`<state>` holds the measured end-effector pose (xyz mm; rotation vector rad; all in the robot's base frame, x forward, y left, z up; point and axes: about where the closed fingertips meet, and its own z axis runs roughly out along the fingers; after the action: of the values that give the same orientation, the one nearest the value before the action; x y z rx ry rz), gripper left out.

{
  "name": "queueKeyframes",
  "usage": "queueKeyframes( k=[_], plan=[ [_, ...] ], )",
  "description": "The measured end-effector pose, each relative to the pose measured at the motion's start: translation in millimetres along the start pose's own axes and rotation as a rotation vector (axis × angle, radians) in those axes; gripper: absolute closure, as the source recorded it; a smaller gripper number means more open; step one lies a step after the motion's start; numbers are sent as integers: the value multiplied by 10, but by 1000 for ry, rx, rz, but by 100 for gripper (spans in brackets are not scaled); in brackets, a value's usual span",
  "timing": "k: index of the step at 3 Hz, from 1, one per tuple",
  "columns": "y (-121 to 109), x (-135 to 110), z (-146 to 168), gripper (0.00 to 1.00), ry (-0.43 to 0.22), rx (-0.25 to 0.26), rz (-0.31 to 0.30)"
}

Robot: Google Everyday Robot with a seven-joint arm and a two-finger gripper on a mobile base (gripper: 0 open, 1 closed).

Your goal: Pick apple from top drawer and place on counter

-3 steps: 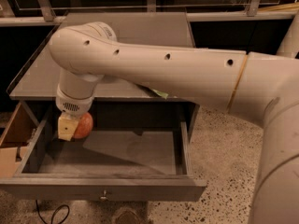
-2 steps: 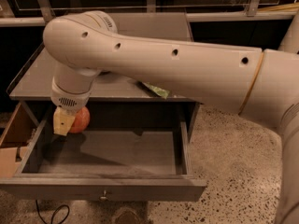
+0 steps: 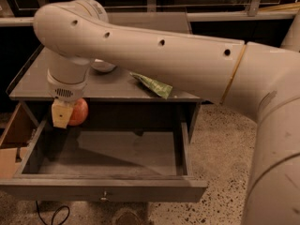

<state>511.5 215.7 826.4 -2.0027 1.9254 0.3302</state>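
Observation:
My gripper [image 3: 67, 114] hangs from the white arm over the back left of the open top drawer [image 3: 108, 156]. It is shut on the red-orange apple [image 3: 78, 111], which it holds above the drawer floor, just below the front edge of the counter [image 3: 112, 86]. One yellowish finger [image 3: 61, 114] shows in front of the apple; the other is hidden behind it. The drawer's front panel has a small metal knob [image 3: 105, 196] at its centre.
A green packet [image 3: 152, 85] lies on the counter near its front edge. A white bowl [image 3: 103, 66] sits behind the arm, partly hidden. A cardboard box [image 3: 11, 139] stands left of the drawer. Speckled floor lies to the right. A black cable [image 3: 51, 214] lies below.
The gripper has lifted the apple from low in the drawer up towards the counter's front edge and slightly left. The arm has risen with it.

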Motion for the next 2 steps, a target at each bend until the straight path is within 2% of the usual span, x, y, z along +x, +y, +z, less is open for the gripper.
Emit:
queueKeyframes(
  k=[1,2],
  plan=[
    [-279,-297,-259,100,39,34,-81],
    [-280,-297,-260,100,39,34,-81]
  ],
)
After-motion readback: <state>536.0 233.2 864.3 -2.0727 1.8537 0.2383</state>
